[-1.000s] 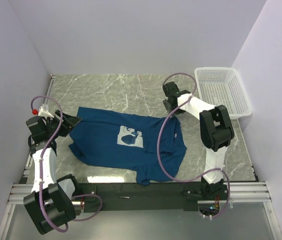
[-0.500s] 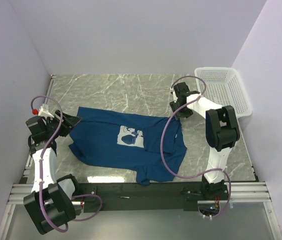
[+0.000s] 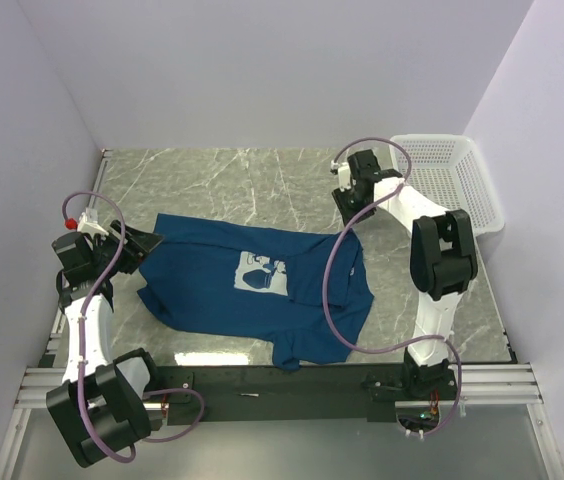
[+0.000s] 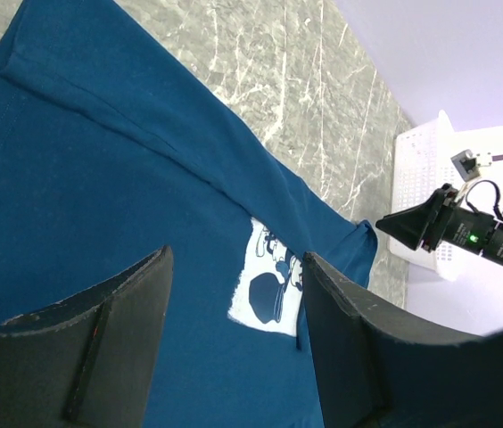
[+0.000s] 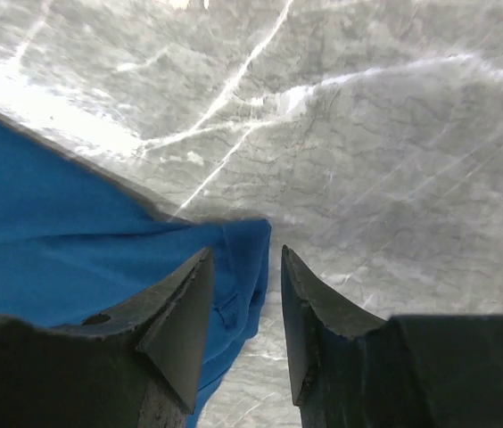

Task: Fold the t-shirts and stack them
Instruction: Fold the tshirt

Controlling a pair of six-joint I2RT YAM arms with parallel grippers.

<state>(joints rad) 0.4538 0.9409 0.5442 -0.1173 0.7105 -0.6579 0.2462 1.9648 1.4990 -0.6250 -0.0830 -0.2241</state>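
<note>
The dark blue t-shirt (image 3: 252,285) lies spread on the marble table, its white-and-blue print (image 3: 259,271) facing up. My left gripper (image 3: 148,243) hovers at the shirt's left edge. In the left wrist view it (image 4: 234,267) is open, with the shirt (image 4: 100,196) and print (image 4: 274,290) below and nothing between its fingers. My right gripper (image 3: 350,212) hangs over the shirt's far right corner. In the right wrist view it (image 5: 245,254) is open with a narrow gap, and the shirt's corner (image 5: 238,241) lies on the table just below its fingertips.
A white mesh basket (image 3: 447,185) stands at the back right, also seen in the left wrist view as the basket (image 4: 416,174). Bare marble (image 3: 212,180) stretches behind the shirt. Purple cables loop over both arms; one crosses the shirt's right side (image 3: 324,290).
The right wrist has swung to the right and farther back, staying over the shirt's far right corner, and its jaws have narrowed. The left arm and the shirt have not moved.
</note>
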